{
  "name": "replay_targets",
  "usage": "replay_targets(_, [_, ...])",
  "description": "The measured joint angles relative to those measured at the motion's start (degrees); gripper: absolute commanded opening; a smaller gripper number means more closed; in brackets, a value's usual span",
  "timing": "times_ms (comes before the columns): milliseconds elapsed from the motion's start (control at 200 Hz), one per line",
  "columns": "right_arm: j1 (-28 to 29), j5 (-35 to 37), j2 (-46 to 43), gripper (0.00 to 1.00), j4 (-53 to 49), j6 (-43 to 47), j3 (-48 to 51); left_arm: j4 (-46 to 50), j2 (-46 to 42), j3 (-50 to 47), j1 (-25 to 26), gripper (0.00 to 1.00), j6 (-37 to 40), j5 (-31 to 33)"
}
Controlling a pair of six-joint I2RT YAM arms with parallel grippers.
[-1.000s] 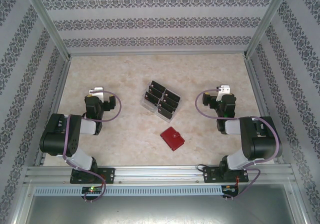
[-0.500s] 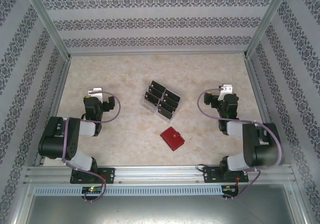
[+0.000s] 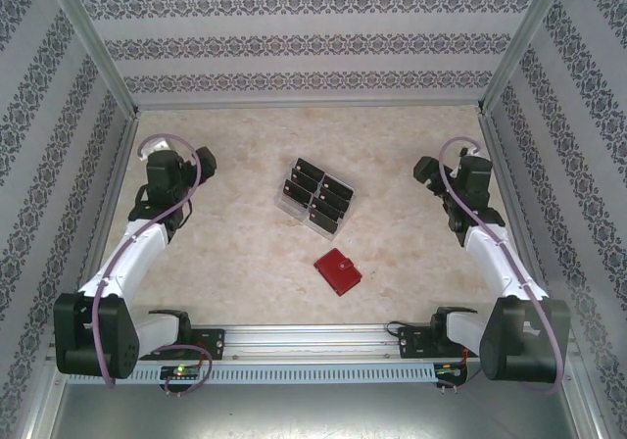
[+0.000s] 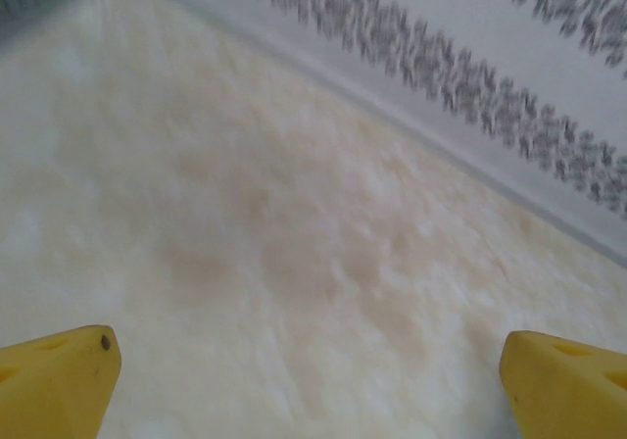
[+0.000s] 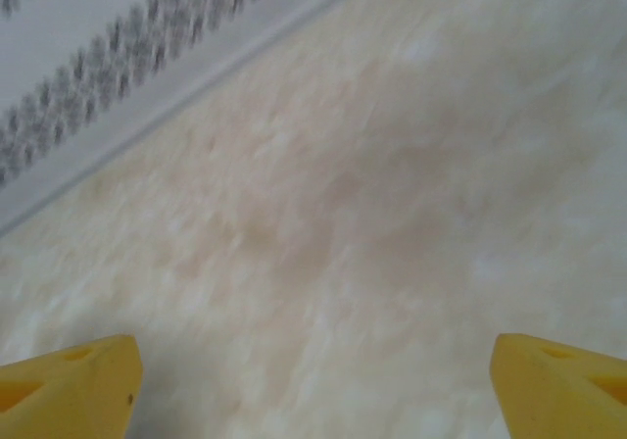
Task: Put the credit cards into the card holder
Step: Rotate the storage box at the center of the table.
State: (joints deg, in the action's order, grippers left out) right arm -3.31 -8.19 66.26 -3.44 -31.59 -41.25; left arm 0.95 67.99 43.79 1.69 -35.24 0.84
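Left claw (image 4: 312, 375) and right claw (image 5: 313, 375) gape empty; the black cards (image 3: 315, 194), seemingly propped in a clear rack (image 3: 284, 207) behind the shut red wallet (image 3: 338, 271), look light, stiff, slick: pinch a top edge.

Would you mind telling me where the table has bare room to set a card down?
Bare table lies between the left arm and the clear rack, between the rack and the right arm, and behind the rack up to the back wall. It is tightest between the rack and the red wallet.
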Motion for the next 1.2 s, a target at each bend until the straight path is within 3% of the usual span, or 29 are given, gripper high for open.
replay_targets(130, [4.87, -5.05, 0.87, 0.89, -9.09, -2.38, -3.54, 3.96, 1.31, -1.84, 5.92, 1.0, -10.05, -5.46])
replay_targets(285, [13.4, -5.84, 0.07, 0.9, -14.88, -4.59, -3.32, 3.13, 5.2, -2.27, 14.93, 1.0, -18.1, -8.63])
replay_targets(445, [19.58, -5.53, -0.98, 0.92, -17.62, -6.23, -3.08, -1.92, 12.74, -2.21, 17.51, 1.0, -23.1, -10.78])
replay_targets(704, [20.09, -4.07, -1.88, 0.94, -20.41, -6.67, -3.1, -11.04, 24.5, -0.09, 18.78, 1.0, -28.24, -12.92])
replay_targets(944, [20.09, -3.23, -1.95, 0.95, -22.38, -6.34, -4.28, -19.87, 30.23, 3.28, 20.96, 1.0, -31.65, -13.05])
replay_targets(1199, [19.93, -3.19, -2.4, 0.95, -23.54, -5.95, -5.18, -23.15, 35.91, 8.31, 22.25, 1.0, -33.0, -12.61])
